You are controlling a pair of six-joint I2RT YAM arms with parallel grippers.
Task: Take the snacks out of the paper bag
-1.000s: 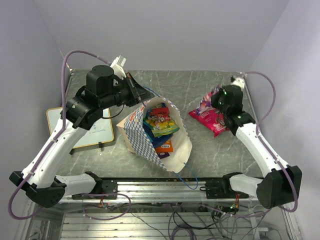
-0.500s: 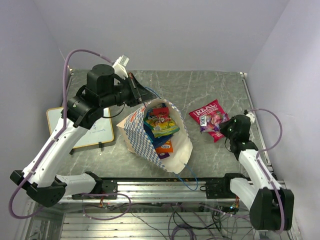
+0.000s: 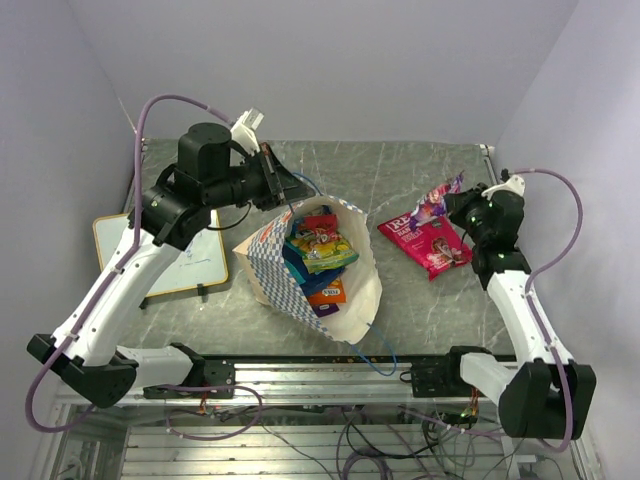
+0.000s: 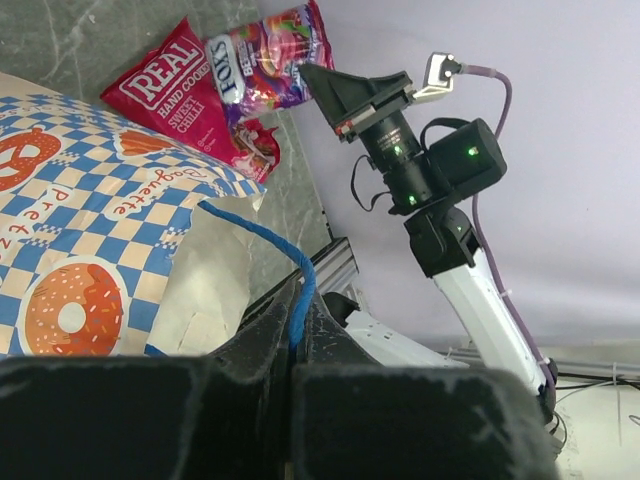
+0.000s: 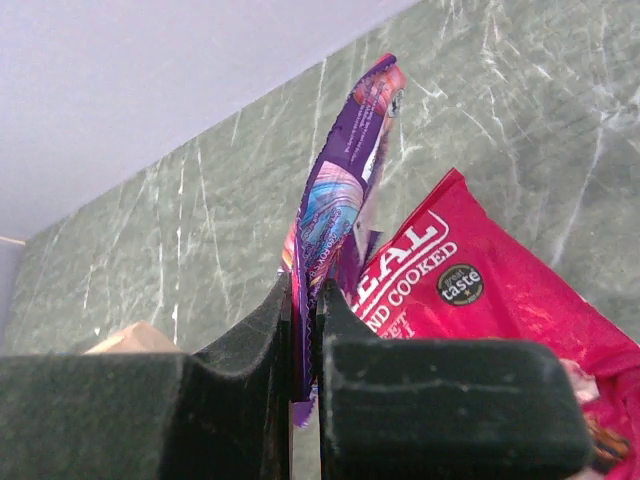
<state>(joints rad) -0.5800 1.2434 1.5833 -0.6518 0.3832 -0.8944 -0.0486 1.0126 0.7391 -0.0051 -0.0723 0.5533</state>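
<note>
My left jaws stay clamped on the thin blue cord handle of the paper bag, which stands open at mid-table with bright snacks still packed inside. My right jaws are pinched shut on a purple packet, holding it on edge above the red packet lying right of the bag. Half a second ago that arm sat nearer, with the purple packet flat across the red one.

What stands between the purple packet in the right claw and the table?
The red packet, which lies partly beneath the purple packet pinched in the right gripper; bare table shows behind them.
</note>
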